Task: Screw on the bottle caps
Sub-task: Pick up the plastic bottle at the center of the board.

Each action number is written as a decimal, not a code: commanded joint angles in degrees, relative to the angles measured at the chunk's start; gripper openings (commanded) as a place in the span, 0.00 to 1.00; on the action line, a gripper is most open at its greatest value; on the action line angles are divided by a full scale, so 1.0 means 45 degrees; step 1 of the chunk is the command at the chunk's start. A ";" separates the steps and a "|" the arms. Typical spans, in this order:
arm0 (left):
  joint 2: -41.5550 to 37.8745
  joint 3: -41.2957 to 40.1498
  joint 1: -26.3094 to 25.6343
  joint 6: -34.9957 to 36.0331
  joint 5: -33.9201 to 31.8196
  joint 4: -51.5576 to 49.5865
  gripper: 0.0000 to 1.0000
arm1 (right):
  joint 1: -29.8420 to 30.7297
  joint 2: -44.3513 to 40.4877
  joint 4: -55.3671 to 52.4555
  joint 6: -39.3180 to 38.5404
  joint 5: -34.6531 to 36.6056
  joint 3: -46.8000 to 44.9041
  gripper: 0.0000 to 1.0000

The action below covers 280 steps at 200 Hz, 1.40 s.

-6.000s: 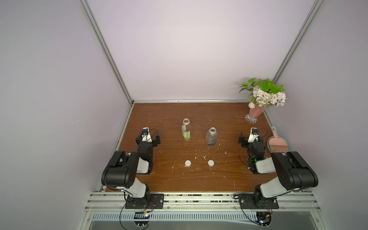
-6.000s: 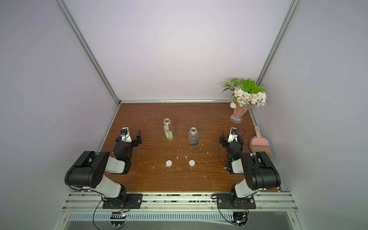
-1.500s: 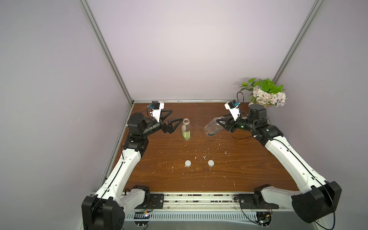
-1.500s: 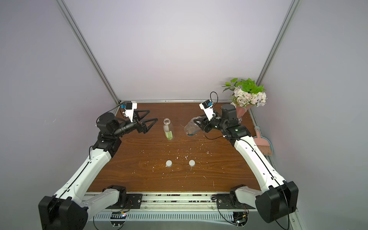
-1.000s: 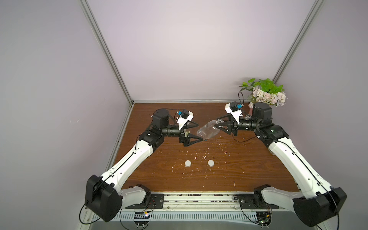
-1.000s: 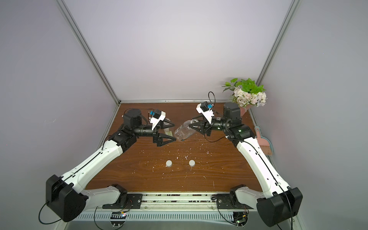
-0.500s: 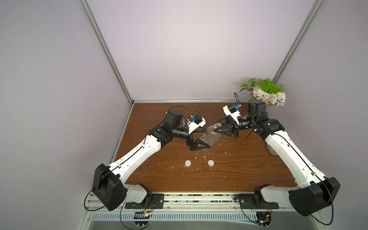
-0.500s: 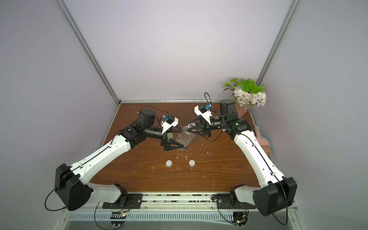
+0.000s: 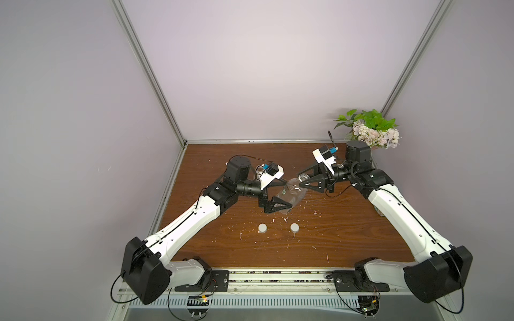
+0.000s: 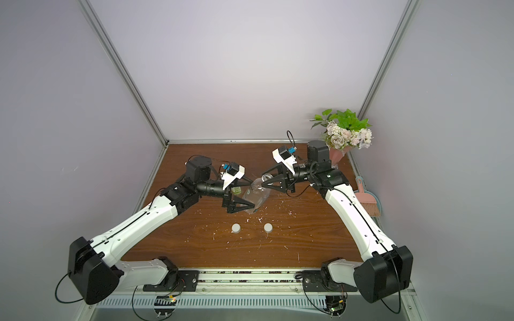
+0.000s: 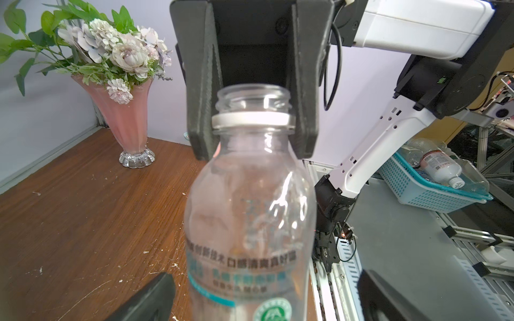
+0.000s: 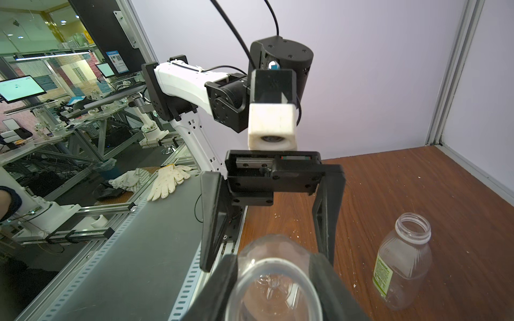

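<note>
The right gripper (image 9: 301, 180) is clamped on the neck of the nearly bare bottle (image 9: 294, 194) over the middle of the table (image 9: 347, 236). The bottle's long axis is tilted, with the open mouth pointing up and back into that gripper and the base slanting down toward the front left. The left gripper (image 9: 288, 193) stands wide, one finger on each side of the bottle's lower body with gaps showing. The two bottle caps (image 9: 262, 228) (image 9: 294, 227) lie side by side nearer the front, and the yellow-green-labelled bottle (image 12: 400, 261) stands upright.

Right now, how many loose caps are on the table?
2: left cap and right cap, side by side but apart, on the table near the front. None seems hidden.
</note>
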 commanded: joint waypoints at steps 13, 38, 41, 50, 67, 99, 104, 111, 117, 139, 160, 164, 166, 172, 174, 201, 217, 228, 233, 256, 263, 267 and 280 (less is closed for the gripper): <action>0.0292 0.0251 -0.0121 -0.0260 0.0703 0.0184 0.99 | -0.0043 -0.0476 0.1161 0.0503 -0.0989 -0.0061 0.00; 0.0294 0.0058 -0.0121 -0.0816 0.1136 0.0933 0.99 | -0.0032 -0.0369 0.1182 0.0311 -0.1447 -0.0134 0.00; 0.0287 0.0022 -0.0121 -0.0934 0.1207 0.1078 0.99 | -0.0036 -0.0356 0.1159 0.0232 -0.1509 -0.0150 0.00; 0.0292 -0.0105 -0.0126 -0.1271 0.1397 0.1570 0.99 | -0.0021 -0.0306 0.1151 0.0119 -0.1562 -0.0153 0.00; 0.0355 -0.0289 -0.0123 -0.1736 0.1617 0.2190 0.99 | 0.0022 -0.0188 0.1114 0.0005 -0.1640 -0.0134 0.00; 0.0643 -0.0316 -0.0128 -0.1848 0.1735 0.2230 0.99 | 0.0078 -0.0154 0.1172 -0.0127 -0.1582 0.0001 0.00; 0.0709 -0.0276 -0.0131 -0.1815 0.1720 0.2104 0.99 | 0.0102 -0.0161 0.1209 -0.0123 -0.1572 0.0031 0.00; 0.0820 -0.0193 -0.0122 -0.1753 0.1757 0.1871 0.99 | 0.0117 -0.0153 0.1246 -0.0102 -0.1578 0.0071 0.00; 0.0921 -0.0142 -0.0121 -0.1746 0.1821 0.1782 0.99 | 0.0132 -0.0127 0.1293 -0.0085 -0.1582 0.0089 0.00; 0.1061 -0.0154 -0.0184 -0.1901 0.1979 0.1864 0.99 | 0.0268 -0.0021 0.1414 0.0015 -0.1565 0.0159 0.00; 0.1057 -0.0203 -0.0219 -0.2122 0.1973 0.2167 0.99 | 0.0388 0.0091 0.1435 0.0014 -0.1447 0.0172 0.00; 0.1056 -0.0192 -0.0229 -0.2128 0.1973 0.2187 0.99 | 0.0420 0.0113 0.1431 0.0014 -0.1428 0.0179 0.00; 0.1061 -0.0186 -0.0226 -0.2156 0.1959 0.2186 0.99 | 0.0427 0.0124 0.1428 0.0024 -0.1412 0.0179 0.00; 0.1075 -0.0203 -0.0219 -0.2165 0.1957 0.2197 0.99 | 0.0464 0.0145 0.1427 0.0024 -0.1371 0.0175 0.00; 0.1075 -0.0203 -0.0219 -0.2165 0.1950 0.2183 0.99 | 0.0468 0.0142 0.1427 0.0017 -0.1368 0.0193 0.00; 0.0988 -0.0259 -0.0228 -0.2175 0.1798 0.2121 0.99 | 0.0499 0.0084 0.1430 -0.0015 -0.1260 0.0155 0.00; 0.0915 -0.0404 -0.0239 -0.2207 0.1855 0.2249 0.99 | 0.0488 0.0049 0.1491 0.0014 -0.1191 0.0139 0.00; 0.0872 -0.0490 -0.0236 -0.2310 0.1835 0.2391 0.99 | 0.0496 0.0064 0.1576 0.0070 -0.1228 0.0135 0.00; 0.0847 -0.0526 -0.0239 -0.2309 0.1850 0.2407 0.99 | 0.0496 0.0060 0.1598 0.0083 -0.1248 0.0141 0.00; 0.0858 -0.0575 -0.0239 -0.2322 0.1853 0.2338 0.96 | 0.0488 0.0097 0.1749 0.0210 -0.1240 0.0128 0.00; 0.0875 -0.0560 -0.0239 -0.2265 0.1839 0.2254 0.91 | 0.0489 0.0098 0.1784 0.0229 -0.1250 0.0140 0.00; 0.0896 -0.0546 -0.0239 -0.2215 0.1822 0.2189 0.89 | 0.0479 0.0112 0.1789 0.0239 -0.1250 0.0140 0.00; 0.0962 -0.0478 -0.0239 -0.2050 0.1817 0.1910 0.82 | 0.0489 0.0095 0.1870 0.0304 -0.1230 0.0140 0.00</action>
